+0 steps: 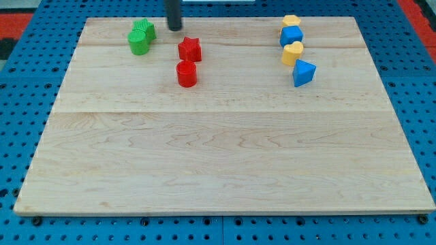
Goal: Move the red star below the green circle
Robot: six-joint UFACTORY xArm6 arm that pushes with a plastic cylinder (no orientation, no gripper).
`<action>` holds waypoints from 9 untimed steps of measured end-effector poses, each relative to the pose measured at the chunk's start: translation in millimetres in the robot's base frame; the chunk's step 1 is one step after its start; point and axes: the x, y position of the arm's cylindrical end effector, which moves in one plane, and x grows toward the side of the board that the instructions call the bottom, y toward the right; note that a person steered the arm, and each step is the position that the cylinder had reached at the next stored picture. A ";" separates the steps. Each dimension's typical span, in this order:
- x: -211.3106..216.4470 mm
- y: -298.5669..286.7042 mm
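The red star [190, 49] lies near the view's top, left of centre. A red cylinder [187, 73] sits just below it, nearly touching. The green circle [138, 43] is to the star's left, with a second green block [144, 30] pressed against its upper right; that block's shape is unclear. My tip [175, 28] is just above and slightly left of the red star, between it and the green blocks, apart from both.
At the view's top right, a column of blocks runs down: a yellow block [291, 21], a blue block [291, 35], a yellow block [292, 53] and a blue block [304, 72]. The wooden board [225, 156] lies on a blue pegboard.
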 end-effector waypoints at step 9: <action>152.9 -20.8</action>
